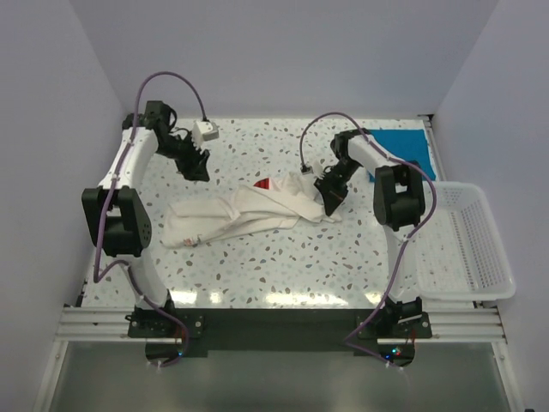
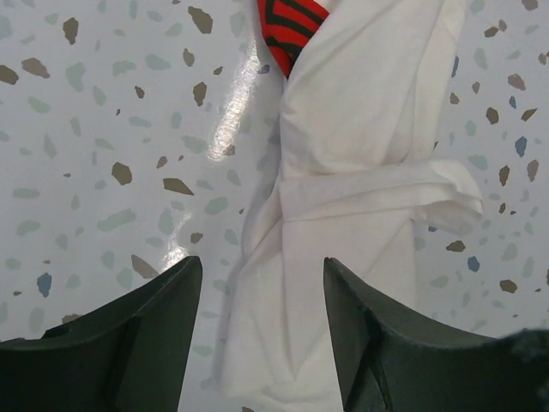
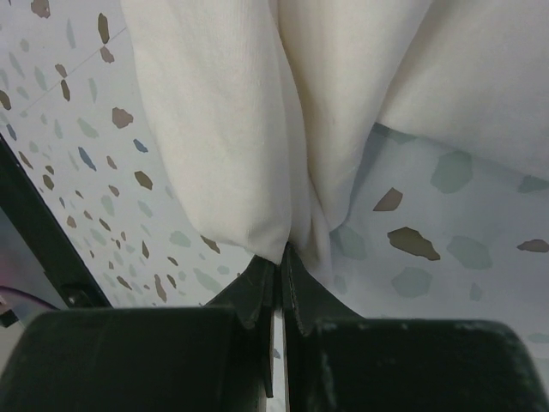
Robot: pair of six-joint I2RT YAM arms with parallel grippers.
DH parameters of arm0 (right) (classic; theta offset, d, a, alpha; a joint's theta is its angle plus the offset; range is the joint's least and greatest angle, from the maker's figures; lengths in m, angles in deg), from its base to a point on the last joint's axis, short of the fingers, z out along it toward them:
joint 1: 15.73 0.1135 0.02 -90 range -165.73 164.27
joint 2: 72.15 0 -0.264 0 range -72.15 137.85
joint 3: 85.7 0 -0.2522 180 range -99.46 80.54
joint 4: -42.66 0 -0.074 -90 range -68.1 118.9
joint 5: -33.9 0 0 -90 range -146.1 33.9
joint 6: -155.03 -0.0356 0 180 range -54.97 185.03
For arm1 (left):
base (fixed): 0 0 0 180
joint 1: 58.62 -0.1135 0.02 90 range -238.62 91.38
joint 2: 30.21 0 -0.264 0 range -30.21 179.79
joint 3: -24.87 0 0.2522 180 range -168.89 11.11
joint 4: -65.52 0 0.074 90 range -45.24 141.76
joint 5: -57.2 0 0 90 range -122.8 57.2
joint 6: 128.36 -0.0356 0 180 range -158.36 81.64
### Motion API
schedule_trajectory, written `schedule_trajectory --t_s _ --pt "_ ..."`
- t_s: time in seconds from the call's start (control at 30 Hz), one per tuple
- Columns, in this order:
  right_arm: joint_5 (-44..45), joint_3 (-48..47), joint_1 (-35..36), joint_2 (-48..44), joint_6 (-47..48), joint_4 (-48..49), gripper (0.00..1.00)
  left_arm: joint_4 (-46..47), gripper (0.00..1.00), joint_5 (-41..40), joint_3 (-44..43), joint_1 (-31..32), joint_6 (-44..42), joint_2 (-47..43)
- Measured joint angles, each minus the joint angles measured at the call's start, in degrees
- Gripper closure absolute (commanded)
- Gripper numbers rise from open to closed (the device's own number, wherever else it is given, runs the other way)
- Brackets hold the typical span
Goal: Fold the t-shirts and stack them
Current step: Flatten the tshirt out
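Nearest to the overhead camera stand the two black arm bases [image 1: 159,324], bolted on a metal rail at the near edge of the speckled white tabletop [image 1: 283,270]. On the middle of this tabletop lies the cream-white cloth t-shirt [image 1: 240,215], bunched into a long crumpled roll that runs from the left side up toward the right. A small part of its red panel [image 1: 262,184] shows at the far side of the roll. The right end effector [image 1: 330,202] is at the right end of this shirt. In the right wrist view its fingers [image 3: 257,287] are pressed together and pinch an edge of the cream cloth [image 3: 214,129] at their tips. The left end effector [image 1: 196,167] hangs over the far left part of the tabletop, apart from the cloth. In the left wrist view its two fingers [image 2: 163,300] are spread and nothing is between them. The plain teal-blue cloth t-shirt [image 1: 399,146] lies flat at the far right corner. The white plastic lattice basket [image 1: 480,249] stands at the right edge, beside the right arm.
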Motion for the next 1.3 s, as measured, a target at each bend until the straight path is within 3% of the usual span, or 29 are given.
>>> schedule_trajectory --t_s 0.27,0.47,0.73,0.97,1.03,1.17,1.3 --pt "0.0 1.1 0.0 -0.5 -1.1 0.0 1.00 2.6 0.37 2.8 11.7 0.5 -20.5 0.2" --pt "0.0 1.1 0.0 -0.7 -1.7 0.0 1.00 12.0 0.36 3.6 24.1 0.6 -32.2 -4.3" --pt "0.0 1.0 0.0 -0.7 -2.4 0.0 1.00 25.9 0.35 2.4 34.4 2.0 -38.1 -8.4" --pt "0.0 1.0 0.0 -0.7 -2.8 0.0 1.00 32.0 0.38 2.1 35.5 4.5 -38.8 -8.5" --pt "0.0 1.0 0.0 -0.7 -2.8 0.0 1.00 32.7 0.42 2.1 35.5 5.1 -38.9 -8.5" --pt "0.0 1.0 0.0 -0.7 -2.8 0.0 1.00 33.4 0.60 2.6 35.4 5.7 -39.0 -8.5" --pt "0.0 1.0 0.0 -0.7 -3.0 0.0 1.00 32.2 0.68 3.4 34.8 5.8 -40.0 -8.1"
